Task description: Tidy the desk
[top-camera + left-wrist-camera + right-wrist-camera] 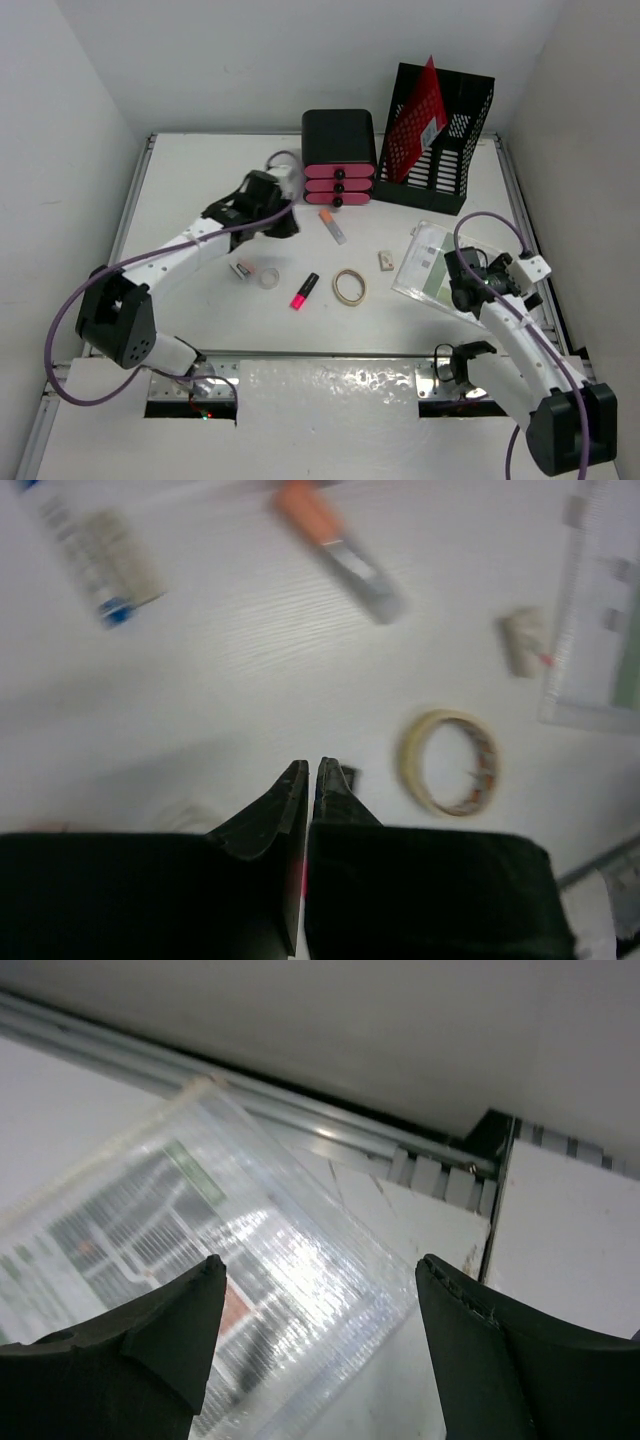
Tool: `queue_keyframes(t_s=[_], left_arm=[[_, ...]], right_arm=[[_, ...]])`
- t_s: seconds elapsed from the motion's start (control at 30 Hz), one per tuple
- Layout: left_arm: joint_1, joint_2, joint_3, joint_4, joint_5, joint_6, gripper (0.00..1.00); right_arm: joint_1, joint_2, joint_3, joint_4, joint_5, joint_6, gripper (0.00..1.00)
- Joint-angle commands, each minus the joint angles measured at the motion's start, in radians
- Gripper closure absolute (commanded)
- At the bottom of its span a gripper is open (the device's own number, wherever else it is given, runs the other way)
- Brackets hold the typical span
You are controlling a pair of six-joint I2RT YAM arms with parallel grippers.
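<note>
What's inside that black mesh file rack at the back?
A red folder with a white label leans inside the file rack. Its walls hide the slot bottoms, so anything low there is unseen.

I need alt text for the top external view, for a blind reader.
Two robot arms reach over a white desk: the left gripper near a black-and-pink drawer unit, the right gripper above a clear document sleeve. A tape roll and a pink highlighter lie between; a black file rack stands at the back.
</note>
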Motion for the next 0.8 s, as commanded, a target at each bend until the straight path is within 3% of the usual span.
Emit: queue_keyframes(t_s=[0.0, 0.07, 0.2, 0.33, 0.6, 0.77], left_arm=[[-0.197, 0.037, 0.135, 0.07, 0.006, 0.098, 1.0], [-0.252, 0.083, 0.196, 0.095, 0.009, 0.112, 1.0], [-0.338, 0.265, 0.316, 0.069, 0.066, 0.161, 1.0], [-0.4, 0.387, 0.481, 0.033, 0.023, 0.19, 1.0], [-0.447, 0.48, 0.515, 0.202, -0.019, 0.139, 1.0], [-0.476, 0.505, 0.517, 0.225, 0.017, 0.122, 1.0]], right_arm=[[-0.024, 0.012, -0.075, 0.019, -0.113, 0.062, 0.25], [-0.031, 0.02, -0.11, 0.125, -0.177, 0.024, 0.25], [-0.068, 0.061, -0.135, 0.155, -0.196, 0.008, 0.22], [-0.113, 0.092, -0.153, 0.196, -0.221, -0.021, 0.21], [-0.189, 0.091, -0.192, 0.253, -0.291, -0.067, 0.19], [-0.258, 0.104, -0.195, 0.271, -0.437, -0.102, 0.18]])
